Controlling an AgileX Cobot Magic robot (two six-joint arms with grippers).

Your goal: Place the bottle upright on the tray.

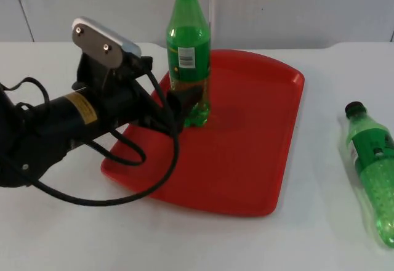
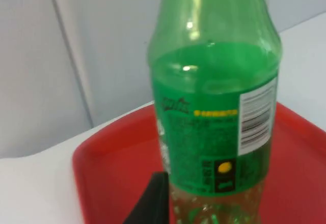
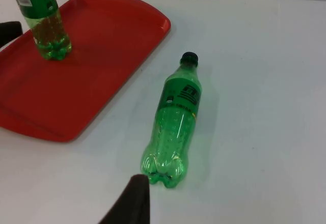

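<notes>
Standing the green soda bottle (image 1: 188, 55) upright on the red tray (image 1: 258, 154), left gripper (image 1: 178, 108) seemingly clasping its lower body; releasing slowly, backing off level, avoiding tipping; right gripper's state impossible to tell, waiting above the lying bottle (image 3: 174, 122)

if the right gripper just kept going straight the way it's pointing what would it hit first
Most likely the base of the bottle lying on its side on the table; it sits just ahead of the right gripper's fingertip, though depth is unclear.
</notes>
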